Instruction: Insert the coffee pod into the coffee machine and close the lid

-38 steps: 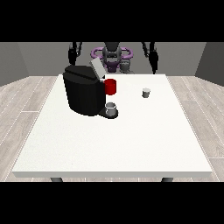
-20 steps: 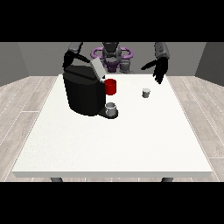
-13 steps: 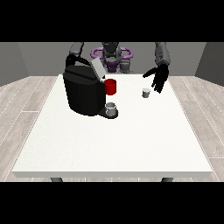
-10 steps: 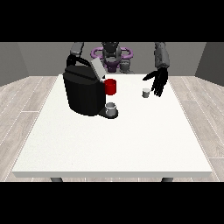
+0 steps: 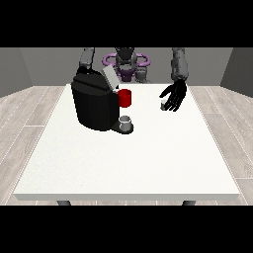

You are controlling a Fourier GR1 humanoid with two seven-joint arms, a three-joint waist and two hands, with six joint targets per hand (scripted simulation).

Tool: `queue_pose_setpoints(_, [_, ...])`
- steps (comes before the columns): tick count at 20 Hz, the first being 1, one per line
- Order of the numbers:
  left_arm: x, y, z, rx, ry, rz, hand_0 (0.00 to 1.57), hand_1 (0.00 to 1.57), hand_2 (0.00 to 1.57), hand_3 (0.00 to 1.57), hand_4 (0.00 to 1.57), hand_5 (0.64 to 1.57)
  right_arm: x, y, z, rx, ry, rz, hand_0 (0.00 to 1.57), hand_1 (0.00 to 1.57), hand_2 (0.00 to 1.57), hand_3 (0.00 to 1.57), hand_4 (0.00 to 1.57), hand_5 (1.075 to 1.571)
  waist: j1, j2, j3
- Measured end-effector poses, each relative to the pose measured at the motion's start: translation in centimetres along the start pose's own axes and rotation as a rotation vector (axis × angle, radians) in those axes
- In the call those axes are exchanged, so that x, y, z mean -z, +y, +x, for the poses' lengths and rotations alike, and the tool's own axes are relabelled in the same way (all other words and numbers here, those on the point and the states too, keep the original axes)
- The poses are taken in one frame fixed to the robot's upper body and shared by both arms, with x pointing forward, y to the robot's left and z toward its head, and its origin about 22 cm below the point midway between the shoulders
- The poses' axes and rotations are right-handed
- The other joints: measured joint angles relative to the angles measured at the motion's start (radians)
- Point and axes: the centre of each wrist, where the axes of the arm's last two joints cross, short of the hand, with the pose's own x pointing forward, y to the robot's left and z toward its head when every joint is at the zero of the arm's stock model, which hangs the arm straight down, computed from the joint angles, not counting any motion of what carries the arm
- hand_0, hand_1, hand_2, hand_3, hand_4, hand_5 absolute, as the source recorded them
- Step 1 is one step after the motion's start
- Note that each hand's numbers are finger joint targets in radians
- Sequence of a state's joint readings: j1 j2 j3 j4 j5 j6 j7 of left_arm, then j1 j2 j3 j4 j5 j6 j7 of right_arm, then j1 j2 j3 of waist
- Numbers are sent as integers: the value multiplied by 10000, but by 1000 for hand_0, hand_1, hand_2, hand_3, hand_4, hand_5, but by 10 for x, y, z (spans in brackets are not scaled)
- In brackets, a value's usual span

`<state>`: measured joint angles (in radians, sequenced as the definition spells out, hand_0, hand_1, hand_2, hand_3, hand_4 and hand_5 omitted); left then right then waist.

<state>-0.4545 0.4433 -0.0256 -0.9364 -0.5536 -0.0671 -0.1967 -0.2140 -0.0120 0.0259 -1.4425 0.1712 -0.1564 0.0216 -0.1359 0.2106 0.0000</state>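
Black boxy coffee machine (image 5: 95, 105) sitting at the white table's (image 5: 128, 158) left with grey lid (image 5: 110, 78) standing raised, small grey coffee pod (image 5: 163, 105) lying right of it, my hand at the view's right (image 5: 175, 96) hovering beside the pod, fingers spreading wide.

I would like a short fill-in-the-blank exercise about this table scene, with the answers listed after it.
1. The coffee machine has a body of ____ colour.
2. Its lid stands ____.
3. The hand at the view's right is beside the small ____ pod.
4. A grey cup stands ____ the red part.

Answers: black; open; grey; below
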Motion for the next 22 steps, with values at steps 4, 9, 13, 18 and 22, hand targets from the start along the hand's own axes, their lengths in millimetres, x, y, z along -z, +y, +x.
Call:
queue_pose_setpoints(4, [7, -4, 5, 1027, -366, 104, 924, 924, 1016, 845, 413, 1571, 9, 1, 3, -42, -102, 56, 0, 0, 0, 0, 0, 1571, 14, 169, 0])
queue_pose_setpoints(9, [12, -14, 6, 2280, -257, -498, 912, 912, 1036, 891, 335, 1571, 11, 5, -1, -169, 120, 309, 0, 0, 0, 0, 0, 1571, -61, 151, 4])
queue_pose_setpoints(13, [15, -15, 2, 2949, -76, -1061, 789, 789, 960, 845, 392, 1571, 9, 9, -10, -60, 143, 440, 0, 0, 0, 0, 0, 1571, -85, 188, 16])
queue_pose_setpoints(18, [21, -19, 4, 3273, -69, -1607, 909, 909, 1050, 956, 411, 1571, 11, 4, -22, 39, 505, 308, 0, 0, 0, 0, 0, 1571, 56, -47, 19])
queue_pose_setpoints(22, [26, -20, 5, 3330, -129, -1736, 1190, 1190, 1287, 1216, 506, 1571, 6, 6, -36, 92, 678, 198, 0, 0, 0, 0, 0, 1571, 119, -162, 8])
